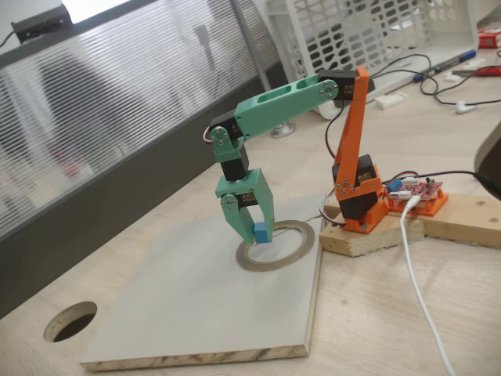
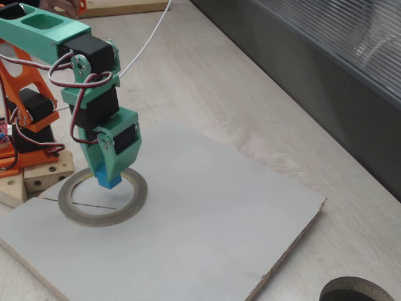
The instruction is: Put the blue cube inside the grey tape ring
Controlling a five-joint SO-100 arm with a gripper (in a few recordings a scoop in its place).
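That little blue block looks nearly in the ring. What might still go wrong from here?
1. The blue cube, pinched at the tips of the green fingers, hangs near the grey tape ring's rim; released now, it might land on the tape instead of inside.
2. The fingers are close to the ring, so lowering or pulling away could nudge it across the white board.

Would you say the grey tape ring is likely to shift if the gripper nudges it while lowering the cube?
Probably: the grey tape ring looks thin and flat, so likely light, lying loose on the smooth board. It shouldn't roll or tip. The gripper holds the blue cube at its rim.
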